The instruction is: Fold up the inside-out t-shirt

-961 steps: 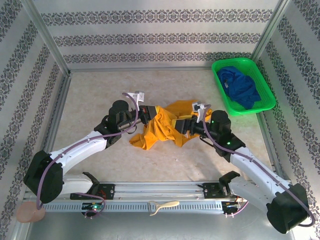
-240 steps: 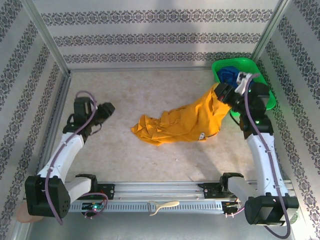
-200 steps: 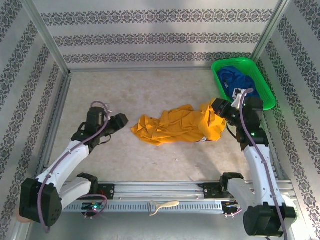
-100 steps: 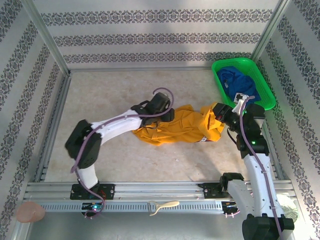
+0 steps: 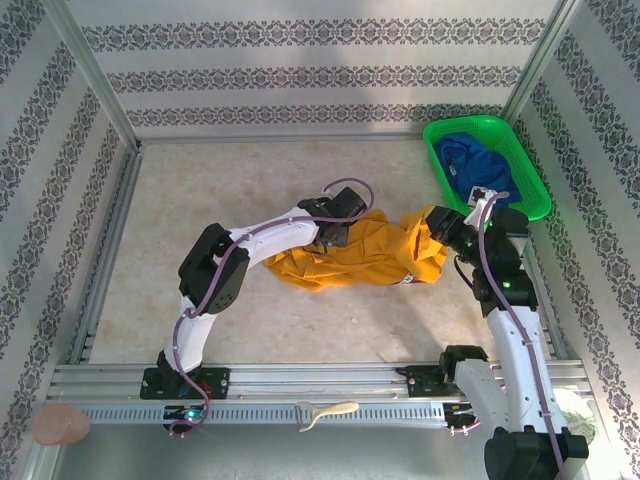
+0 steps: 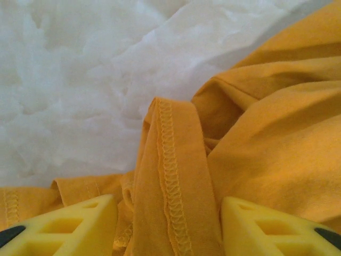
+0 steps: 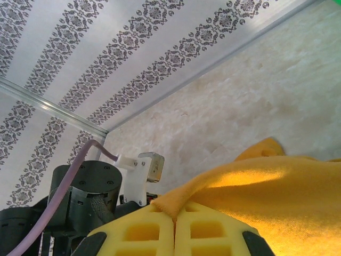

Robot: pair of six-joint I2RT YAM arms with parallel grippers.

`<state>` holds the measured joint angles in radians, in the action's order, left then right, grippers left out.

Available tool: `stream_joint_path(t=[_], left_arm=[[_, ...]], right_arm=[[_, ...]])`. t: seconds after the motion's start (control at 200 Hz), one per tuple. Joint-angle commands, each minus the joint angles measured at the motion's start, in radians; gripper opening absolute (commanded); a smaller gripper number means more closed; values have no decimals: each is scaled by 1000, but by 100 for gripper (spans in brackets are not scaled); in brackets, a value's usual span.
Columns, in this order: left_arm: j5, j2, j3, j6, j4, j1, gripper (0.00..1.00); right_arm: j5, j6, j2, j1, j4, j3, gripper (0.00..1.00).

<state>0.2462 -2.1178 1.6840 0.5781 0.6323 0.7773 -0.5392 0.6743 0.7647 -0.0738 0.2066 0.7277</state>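
T-shirt (image 6: 266,133) fold — between left gripper (image 6: 168,205) fingers

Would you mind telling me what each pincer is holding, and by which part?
The right pincer is shut on an edge of the orange-yellow t-shirt, at its right end. The left pincer stands open astride a stitched hem, gripping nothing.

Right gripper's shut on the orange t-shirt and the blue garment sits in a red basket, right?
No, the basket is green, not red; the top external view shows it. The right gripper is shut on the orange t-shirt, and the blue garment sits in that basket.
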Motion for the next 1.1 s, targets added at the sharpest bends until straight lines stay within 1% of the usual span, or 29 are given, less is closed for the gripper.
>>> stream_joint_path(t=[0.0, 0.07, 0.23, 0.33, 0.44, 0.505, 0.689, 0.764, 0.834, 0.859, 0.974, 1.034, 1.094], left_arm=[[67, -30, 48, -61, 91, 23, 53], [74, -48, 80, -78, 110, 32, 53], [77, -93, 155, -100, 149, 52, 57], [83, -124, 185, -91, 181, 53, 56], [102, -130, 174, -85, 190, 53, 46], [119, -124, 159, -86, 193, 53, 43], [171, -86, 101, -91, 186, 43, 29], [177, -68, 77, -97, 174, 35, 19], [177, -53, 59, -103, 167, 27, 7], [178, -48, 54, -104, 166, 24, 0], [192, 22, 20, -121, 155, 1, 0], [168, 91, -2, -137, 137, -31, 0], [123, 198, -30, -167, 97, -78, 0]], right_arm=[[8, -18, 0, 12, -30, -12, 0], [10, -15, 1, 14, -32, -12, 0], [11, -13, 1, 13, -35, -11, 0], [13, -11, 1, 13, -36, -10, 0], [15, -13, -1, 12, -30, -4, 0], [18, -15, 1, 13, -29, -1, 0], [24, -19, 5, 11, -27, 10, 0], [25, -21, 8, 12, -26, 15, 0], [27, -21, 7, 10, -25, 17, 0], [28, -21, 8, 9, -26, 19, 0], [41, -21, 20, 2, -25, 37, 0], [44, -14, 37, -10, -31, 66, 0], [44, -10, 67, -26, -40, 117, 0]])
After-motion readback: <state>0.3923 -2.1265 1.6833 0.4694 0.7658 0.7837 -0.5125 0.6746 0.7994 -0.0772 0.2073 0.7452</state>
